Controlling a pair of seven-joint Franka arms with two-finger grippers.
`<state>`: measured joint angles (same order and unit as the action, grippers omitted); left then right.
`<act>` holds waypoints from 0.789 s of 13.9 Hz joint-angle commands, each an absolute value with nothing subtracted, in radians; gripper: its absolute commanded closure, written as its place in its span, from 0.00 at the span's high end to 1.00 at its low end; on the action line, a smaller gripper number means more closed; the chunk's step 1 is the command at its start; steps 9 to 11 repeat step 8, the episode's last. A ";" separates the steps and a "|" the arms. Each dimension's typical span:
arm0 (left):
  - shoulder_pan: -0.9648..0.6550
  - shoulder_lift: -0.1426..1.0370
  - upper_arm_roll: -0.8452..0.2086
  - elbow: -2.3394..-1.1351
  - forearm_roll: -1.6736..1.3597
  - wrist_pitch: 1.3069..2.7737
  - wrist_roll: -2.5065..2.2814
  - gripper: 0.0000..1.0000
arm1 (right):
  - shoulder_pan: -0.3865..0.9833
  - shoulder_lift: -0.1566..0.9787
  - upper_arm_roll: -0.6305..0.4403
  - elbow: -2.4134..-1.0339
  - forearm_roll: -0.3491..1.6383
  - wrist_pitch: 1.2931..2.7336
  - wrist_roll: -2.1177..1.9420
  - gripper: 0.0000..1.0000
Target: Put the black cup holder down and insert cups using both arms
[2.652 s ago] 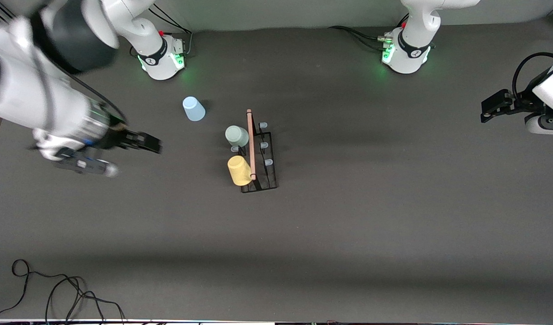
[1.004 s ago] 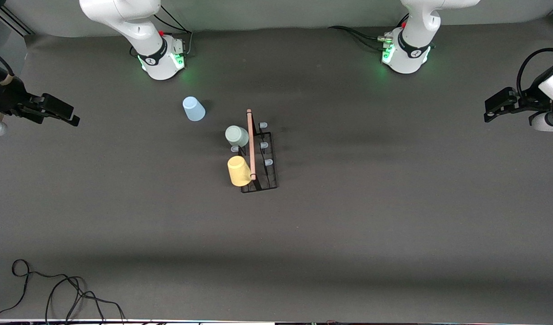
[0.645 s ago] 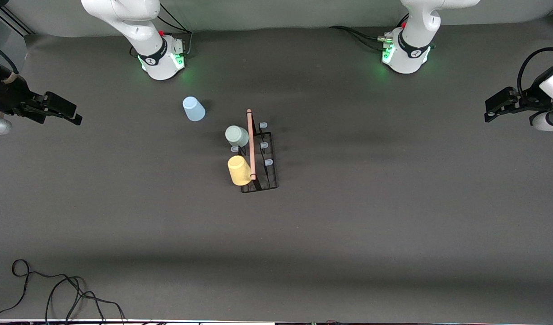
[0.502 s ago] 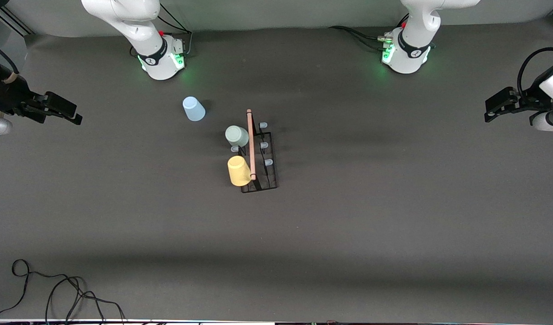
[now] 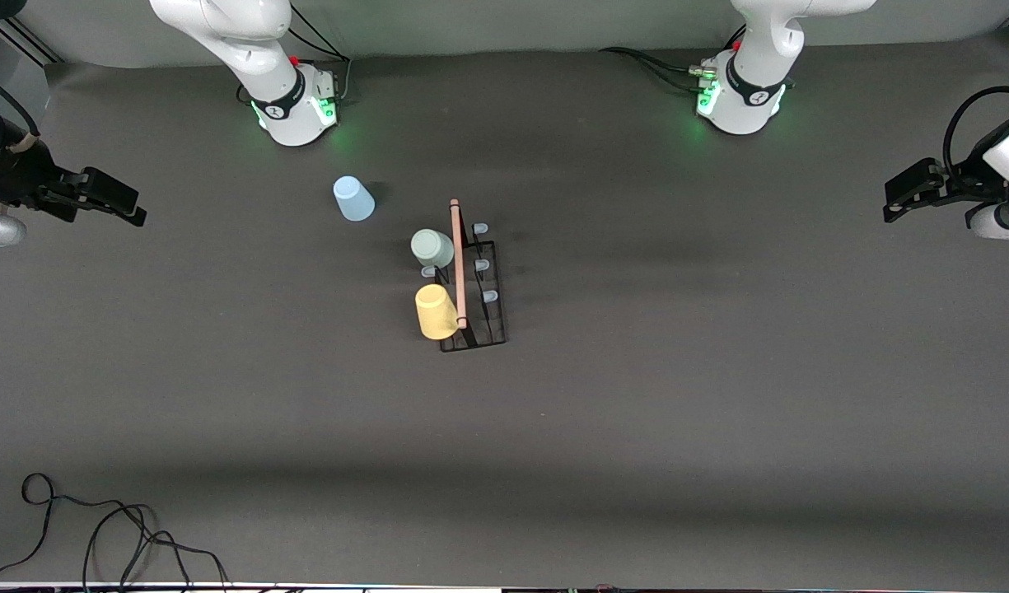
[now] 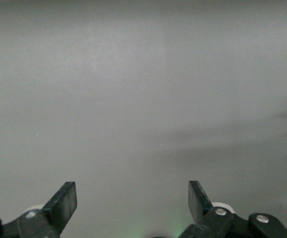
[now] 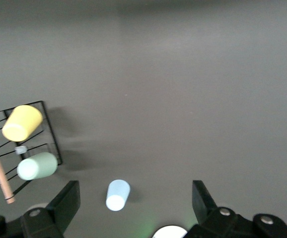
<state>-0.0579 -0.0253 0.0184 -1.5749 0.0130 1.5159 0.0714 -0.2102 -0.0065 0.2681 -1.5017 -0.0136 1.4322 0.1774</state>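
Note:
The black cup holder stands at mid-table with its light wooden handle on top. A pale green cup and a yellow cup sit upside down on its pegs. The light blue cup stands upside down on the table, farther from the front camera, toward the right arm's base. My right gripper hangs open and empty at the right arm's end of the table. My left gripper waits open and empty at the left arm's end.
Both arm bases glow green along the table's top edge. A loose black cable lies near the front camera at the right arm's end. Several pale-tipped pegs on the holder carry nothing.
The right arm swung away from the table's middle out to its own end and now barely moves. The left arm, cups and holder stayed put.

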 commanded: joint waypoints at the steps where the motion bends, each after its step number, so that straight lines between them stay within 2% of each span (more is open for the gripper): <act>1: -0.066 -0.028 0.020 -1.560 0.015 1.491 0.046 1.00 | -0.216 0.008 0.278 -1.489 -0.054 1.431 0.153 1.00; 11: -0.067 -0.026 0.017 -1.560 0.018 1.493 0.026 1.00 | -0.216 0.020 0.250 -1.485 -0.040 1.460 0.155 1.00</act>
